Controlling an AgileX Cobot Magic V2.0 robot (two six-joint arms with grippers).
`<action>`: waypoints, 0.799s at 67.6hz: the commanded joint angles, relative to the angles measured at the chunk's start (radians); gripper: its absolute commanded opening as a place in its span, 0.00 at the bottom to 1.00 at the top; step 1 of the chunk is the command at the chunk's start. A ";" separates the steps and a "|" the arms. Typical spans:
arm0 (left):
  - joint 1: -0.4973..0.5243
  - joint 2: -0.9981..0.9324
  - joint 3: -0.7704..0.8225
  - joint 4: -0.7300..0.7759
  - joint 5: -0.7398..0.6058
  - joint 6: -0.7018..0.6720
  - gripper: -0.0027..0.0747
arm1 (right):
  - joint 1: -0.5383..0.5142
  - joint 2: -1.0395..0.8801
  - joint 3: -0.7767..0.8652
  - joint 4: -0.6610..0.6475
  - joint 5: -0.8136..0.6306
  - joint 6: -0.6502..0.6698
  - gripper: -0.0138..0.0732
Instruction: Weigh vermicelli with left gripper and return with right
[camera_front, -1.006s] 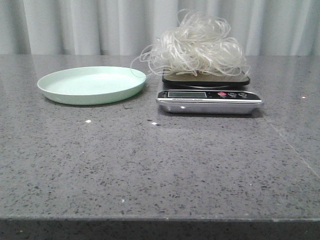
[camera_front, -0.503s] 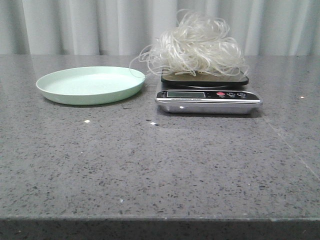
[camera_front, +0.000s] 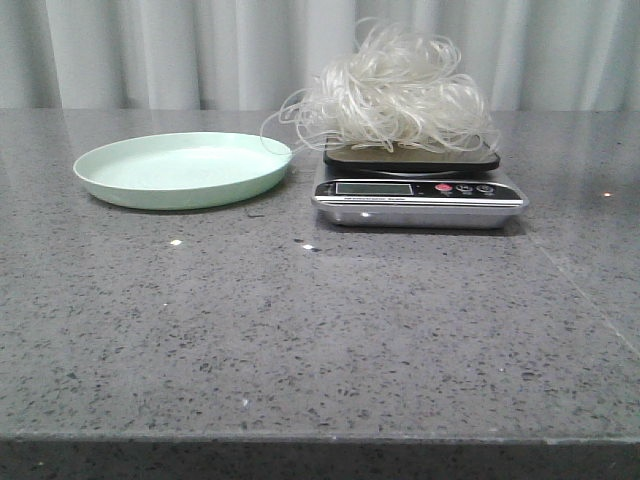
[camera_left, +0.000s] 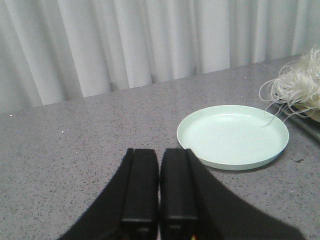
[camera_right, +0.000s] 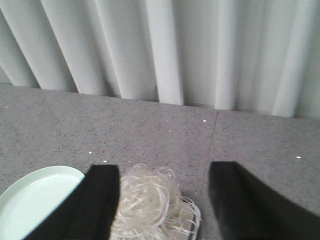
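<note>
The vermicelli (camera_front: 395, 95), a fluffy whitish tangle, sits on the black platform of a silver kitchen scale (camera_front: 420, 195) at the back centre-right. The pale green plate (camera_front: 182, 168) stands empty to its left, a stray noodle loop reaching its rim. Neither gripper shows in the front view. In the left wrist view my left gripper (camera_left: 160, 155) is shut and empty above the table, short of the plate (camera_left: 232, 136). In the right wrist view my right gripper (camera_right: 162, 172) is open wide, above the vermicelli (camera_right: 152, 205), which lies between the fingers nearer the left one.
White curtains hang behind the grey speckled table (camera_front: 320, 330). A seam in the tabletop runs at the right (camera_front: 585, 295). A few small white crumbs (camera_front: 176, 242) lie in front of the plate and the scale.
</note>
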 joint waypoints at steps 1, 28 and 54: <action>0.000 0.009 -0.027 -0.007 -0.086 -0.001 0.21 | 0.038 0.093 -0.109 0.009 -0.055 0.000 0.85; 0.000 0.009 -0.027 -0.007 -0.086 -0.001 0.21 | 0.086 0.402 -0.192 0.009 0.041 0.000 0.85; 0.000 0.009 -0.027 -0.007 -0.086 -0.001 0.21 | 0.086 0.535 -0.192 0.009 0.118 0.000 0.85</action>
